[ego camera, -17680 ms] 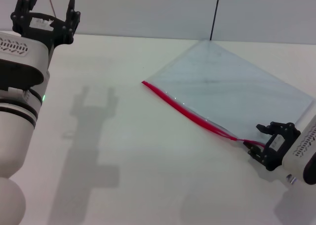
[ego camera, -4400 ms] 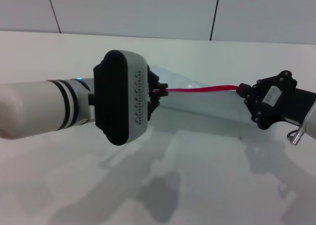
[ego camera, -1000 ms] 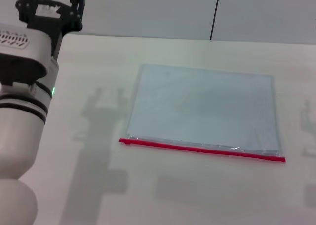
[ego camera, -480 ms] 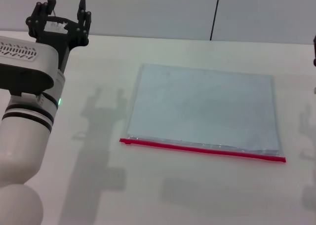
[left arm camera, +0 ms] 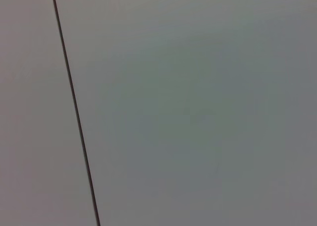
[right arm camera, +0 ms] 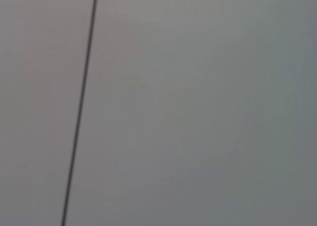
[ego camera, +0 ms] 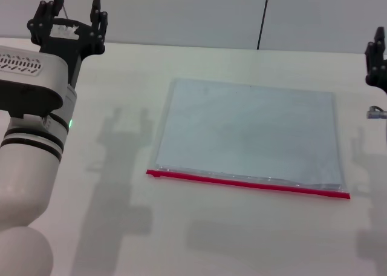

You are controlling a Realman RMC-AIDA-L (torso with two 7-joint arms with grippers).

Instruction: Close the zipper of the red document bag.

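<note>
Red document bag point(ego camera: 248, 134) is lying flat mid-counter point(ego camera: 181, 239), zipper point(ego camera: 248, 183) running along its near edge. Thin translucent plastic — likely light, floppy, slippery; best pinching the red strip's ends. Left gripper point(ego camera: 68, 16) is hanging raised at far left, fingers apart, empty. Right gripper point(ego camera: 376, 61) is showing at far right — finger state cannot be told.
</note>
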